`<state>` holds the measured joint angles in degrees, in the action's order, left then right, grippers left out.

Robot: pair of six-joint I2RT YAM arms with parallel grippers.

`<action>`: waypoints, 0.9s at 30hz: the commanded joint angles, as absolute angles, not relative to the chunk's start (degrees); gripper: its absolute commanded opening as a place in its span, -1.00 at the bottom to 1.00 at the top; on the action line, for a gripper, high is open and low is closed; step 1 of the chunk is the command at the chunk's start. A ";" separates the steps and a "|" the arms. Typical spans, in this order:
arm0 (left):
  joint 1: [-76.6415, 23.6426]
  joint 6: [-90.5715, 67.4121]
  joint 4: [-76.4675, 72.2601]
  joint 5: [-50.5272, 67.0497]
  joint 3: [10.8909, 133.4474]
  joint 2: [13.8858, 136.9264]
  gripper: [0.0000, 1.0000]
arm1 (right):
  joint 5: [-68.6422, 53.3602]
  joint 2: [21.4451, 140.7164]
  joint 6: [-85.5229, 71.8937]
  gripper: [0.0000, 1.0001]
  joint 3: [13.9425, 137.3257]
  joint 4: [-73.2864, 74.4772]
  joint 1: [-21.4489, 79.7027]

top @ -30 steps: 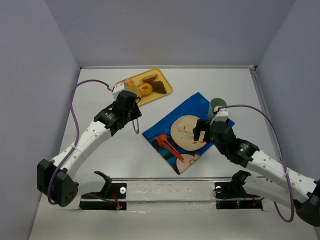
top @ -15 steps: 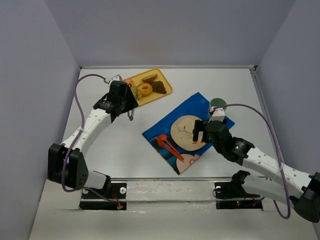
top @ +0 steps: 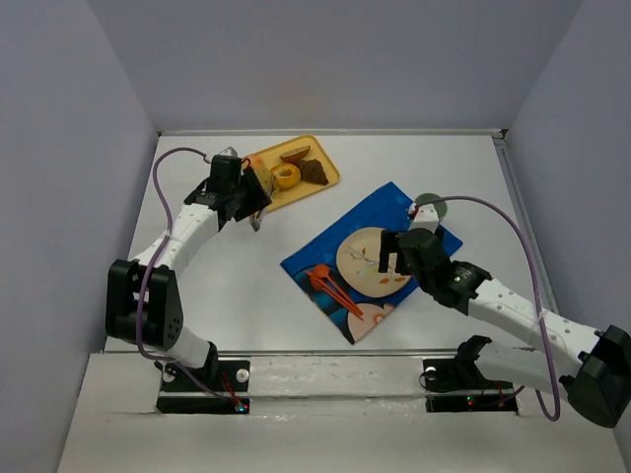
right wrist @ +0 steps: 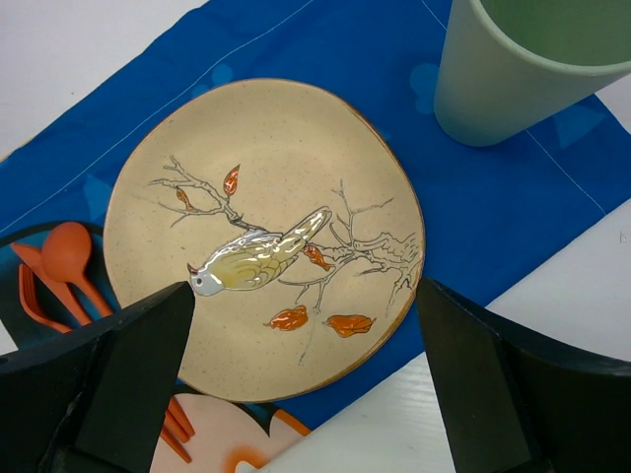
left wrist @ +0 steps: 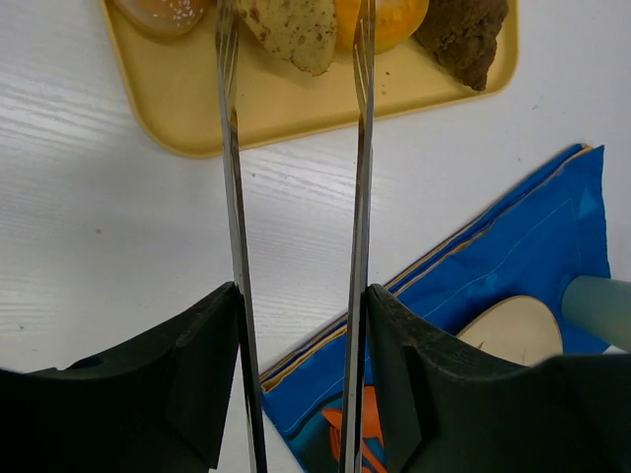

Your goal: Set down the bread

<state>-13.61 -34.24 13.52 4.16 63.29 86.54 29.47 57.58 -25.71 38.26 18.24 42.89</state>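
bread [left wrist: 294, 32] lies flat on the yellow tray [left wrist: 197, 108], at 9 o'clock of the ring doughnut [left wrist: 396, 14] and close beside it; dark brown chunk [left wrist: 461, 34] at the doughnut's 3 o'clock; pale speckled piece [left wrist: 163, 8] at the bread's 9 o'clock, cut off by the frame edge

Top view: the tray sits at 11 o'clock on the white counter [top: 227, 286]; the left arm mostly hides the bread there

left gripper [left wrist: 294, 12] spread: its two long thin metal fingers [left wrist: 233, 197] run parallel with a clear gap, nothing pinched. In the left wrist view the bread shows in that gap near the tips; the tips run off the top of the frame, so cannot tell if they touch bread or tray

blue cloth [top: 320, 246] at counter centre, well apart from the tray, toward the tray's 4 o'clock. On the cloth: tan plate [right wrist: 266, 168] with a painted bird, green cup [right wrist: 523, 79] at the plate's 1 o'clock just beside the rim, orange cutlery [right wrist: 54, 261] at the plate's 8 o'clock

right gripper [right wrist: 304, 296] hovers over the plate's 3 o'clock half, fingers wide apart, holding nothing
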 commanded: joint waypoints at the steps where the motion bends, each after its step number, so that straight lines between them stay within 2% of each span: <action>1: -12.57 -34.89 8.53 8.52 64.42 86.65 0.21 | 29.88 58.09 -25.14 1.00 41.39 15.03 42.10; 15: -10.46 -35.42 6.68 9.93 64.25 89.47 0.20 | 29.97 60.20 -24.17 1.00 42.89 14.85 41.04; 27: -9.93 -33.93 7.12 9.40 67.76 93.42 0.27 | 29.71 61.96 -23.82 1.00 43.59 14.50 40.52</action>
<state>-10.37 -34.96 8.32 7.99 64.58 92.33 29.30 62.35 -24.29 40.82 17.41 40.86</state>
